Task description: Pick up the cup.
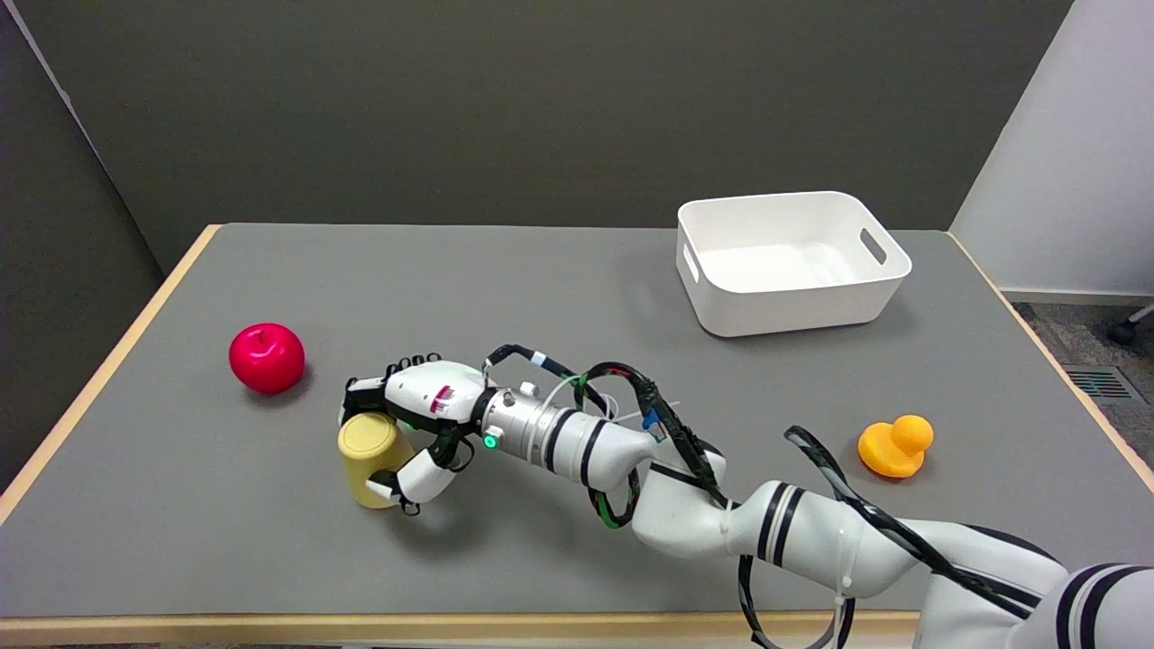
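Note:
The yellow cup [368, 458] is at the table's front left, its closed flat end facing up. My right hand [422, 416] reaches in from the right and holds it. The fingers [362, 393] curl over the cup's far side, and the thumb [407, 483] presses on its near right side. The hand hides the cup's lower right part. I cannot tell whether the cup still rests on the table [541, 270] or is just off it.
A red apple [266, 357] lies just left of and behind the cup. A white bin [786, 261] stands at the back right with nothing visible inside. A yellow-orange rubber duck [894, 445] sits at the right, beyond my forearm.

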